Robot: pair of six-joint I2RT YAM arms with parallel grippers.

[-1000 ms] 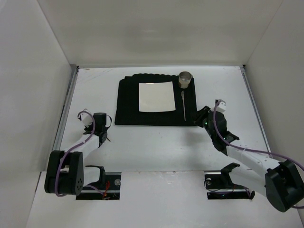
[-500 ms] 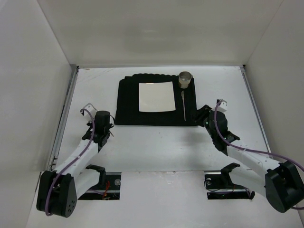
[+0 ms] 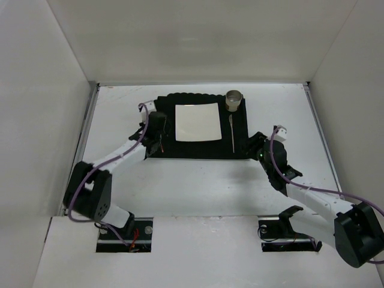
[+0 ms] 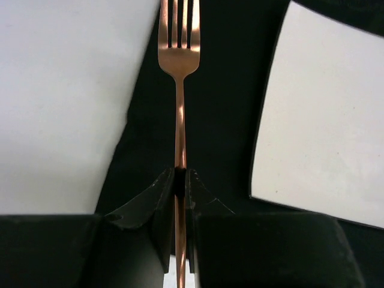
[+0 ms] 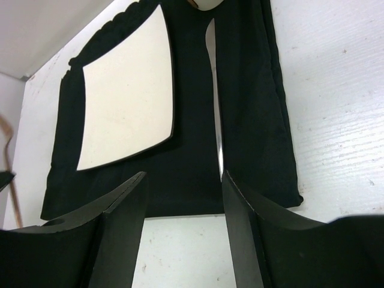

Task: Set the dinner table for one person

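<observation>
The white dinner table (image 3: 198,180) holds a black mat (image 3: 198,149) with a white square plate (image 3: 197,122) on it. A knife (image 3: 231,133) lies to the right of the plate, below a metal cup (image 3: 233,99). My left gripper (image 3: 158,127) is over the mat's left strip. In the left wrist view it (image 4: 180,180) is shut on a copper fork (image 4: 179,90), whose tines point away over the mat (image 4: 228,90), left of the plate (image 4: 324,120). My right gripper (image 3: 259,147) is open and empty (image 5: 183,186) at the mat's near right corner, by the knife's (image 5: 215,90) near tip.
White walls close the table on the left, the far side and the right. Bare tabletop (image 4: 66,90) lies left of the mat and also right of it (image 5: 336,90). The arm bases sit at the near edge.
My left arm has swung forward and right, from the bare table left of the mat to over the mat's left strip, with the fork. The right arm has barely moved.
</observation>
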